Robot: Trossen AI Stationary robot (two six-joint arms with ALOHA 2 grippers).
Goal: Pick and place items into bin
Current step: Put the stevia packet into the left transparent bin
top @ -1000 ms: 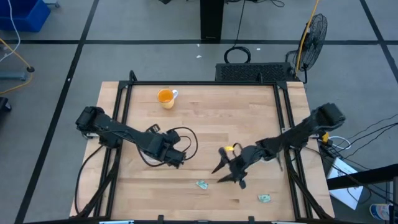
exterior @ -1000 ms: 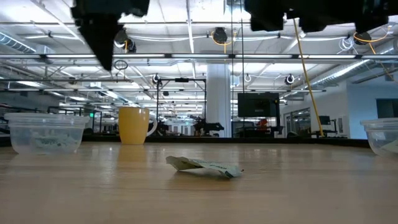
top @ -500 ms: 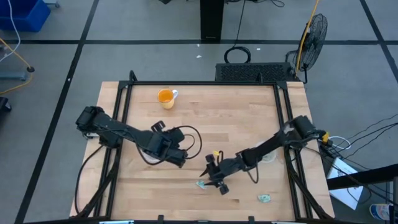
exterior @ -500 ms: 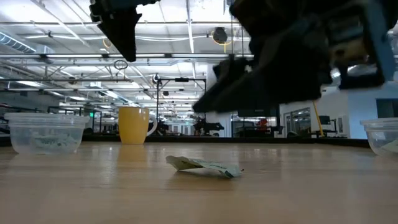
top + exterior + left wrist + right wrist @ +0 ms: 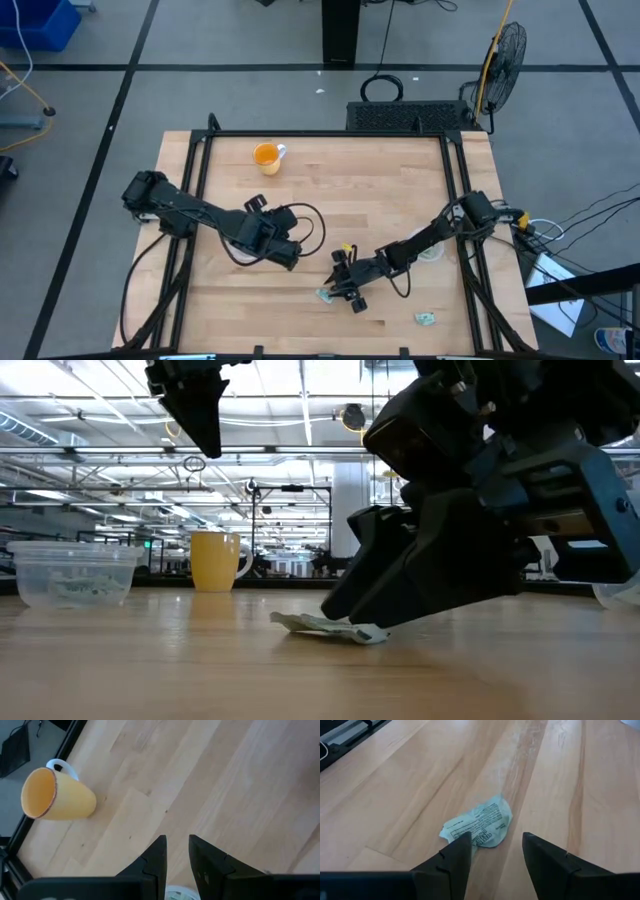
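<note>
Table (image 5: 380, 190): a wooden butcher-block top in a black frame, taken here as the reference for all positions.

Left arm: reaches in from the table's left edge toward the centre. Its gripper (image 5: 291, 255) hangs above the boards left of centre, clear of the surface in the low view (image 5: 197, 410). In the left wrist view the two fingers (image 5: 155, 857) stand with only a narrow gap between them and nothing held; a clear tub rim shows just beneath them.

Right arm: reaches in from the table's right edge, low and stretched toward the front centre. Its gripper (image 5: 345, 290) is down at the table surface near the front edge. The fingers (image 5: 455, 855) are spread, one tip touching or overlapping the near edge of a packet, the other apart from it; nothing is clamped.

Mug (image 5: 266, 156): yellow, standing near the table's back-left corner, handle to the right. It also shows in the low view (image 5: 215, 561).

Tub (image 5: 70, 572): clear plastic, on the table at the far left of the low view, with pale contents in the bottom.

Packets: one crumpled green-and-white packet (image 5: 479, 824) lies on the table at the front centre, directly at the right gripper's tips (image 5: 330, 627). A second packet (image 5: 426, 319) lies by the table's front edge, right of the first and well apart from both grippers.
</note>
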